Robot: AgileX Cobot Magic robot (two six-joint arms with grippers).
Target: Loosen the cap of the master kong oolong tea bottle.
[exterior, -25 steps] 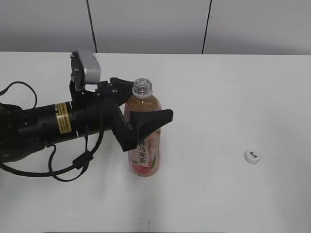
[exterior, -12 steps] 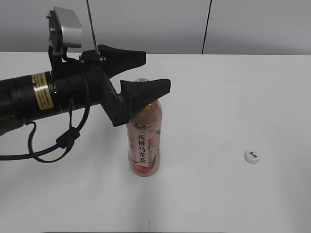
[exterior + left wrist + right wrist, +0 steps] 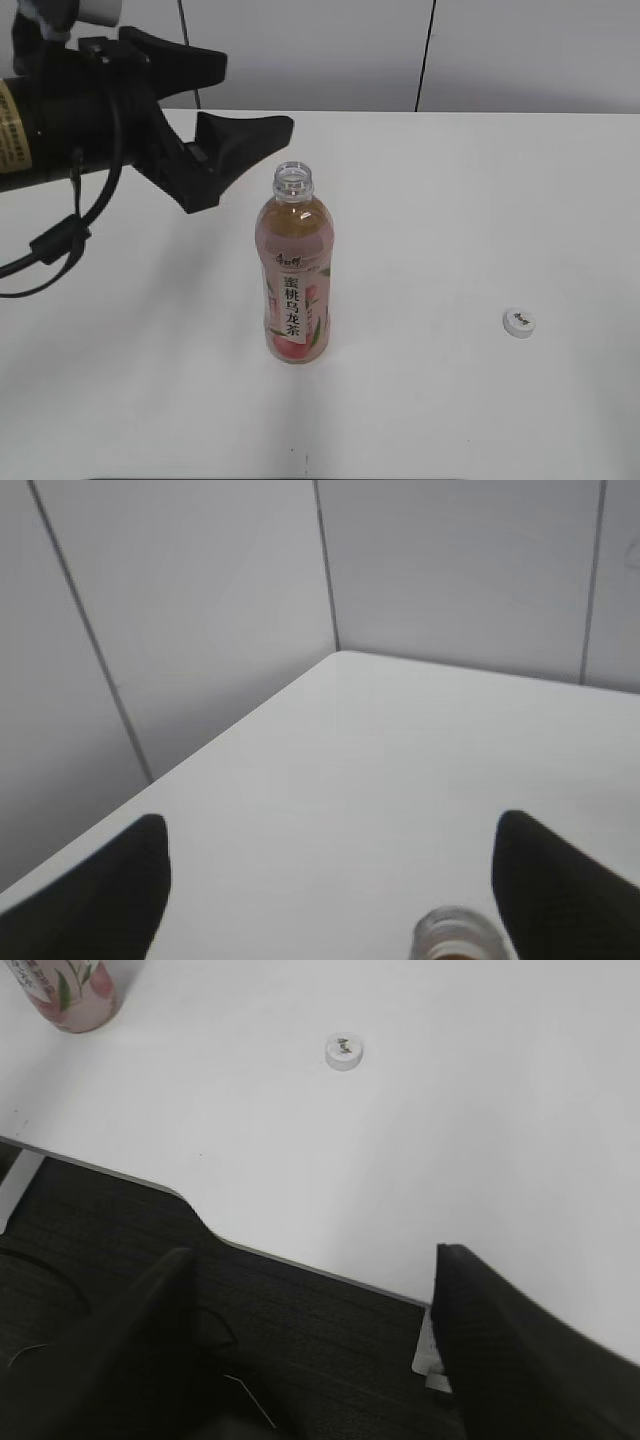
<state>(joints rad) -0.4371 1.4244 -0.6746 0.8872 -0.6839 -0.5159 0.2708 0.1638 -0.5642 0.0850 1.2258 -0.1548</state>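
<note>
The master kong oolong tea bottle (image 3: 295, 275) stands upright on the white table with its neck bare and open. Its mouth shows at the bottom of the left wrist view (image 3: 458, 935), and its base in the right wrist view (image 3: 72, 992). The white cap (image 3: 518, 322) lies on the table well to the right of the bottle, apart from it; it also shows in the right wrist view (image 3: 344, 1051). My left gripper (image 3: 245, 95) is open and empty, raised up and left of the bottle's mouth. My right gripper (image 3: 315, 1345) is open and empty, off the table's near edge.
The white table (image 3: 450, 200) meets grey wall panels (image 3: 310, 50) at the back. In the right wrist view the table's front edge (image 3: 230, 1240) curves, with dark floor and cables below it.
My left gripper has moved away from the bottle and risen up and to the left, with its jaws open. The bottle and the cap have stayed in place.
</note>
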